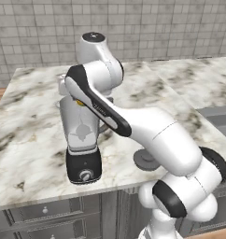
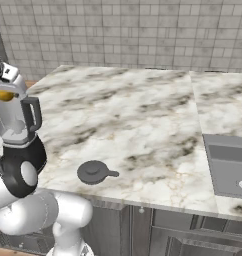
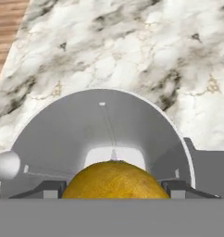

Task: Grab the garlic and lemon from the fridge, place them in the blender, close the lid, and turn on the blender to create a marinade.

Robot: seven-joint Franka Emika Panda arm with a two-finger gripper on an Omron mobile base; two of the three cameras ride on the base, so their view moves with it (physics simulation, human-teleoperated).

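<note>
- Lemon (image 3: 115,179) sits pinched in your gripper (image 3: 115,187), directly above the blender (image 1: 82,135) jar's open mouth.
- Keep it centred, release straight down; lid (image 2: 95,172) waits on the table (image 2: 143,125).

In the left base view the arm crosses the blender (image 1: 82,135), hiding the jar's top and most of its handle, and it covers the right part of the lid (image 1: 145,161) lying on the worktop (image 1: 31,126). In the right base view the blender (image 2: 15,120) is cut by the left edge and its black base sits behind the arm's joint. In the hand view the lemon (image 3: 115,180) is cut off below, and whether the gripper (image 3: 115,189) actually presses it cannot be told.
</note>
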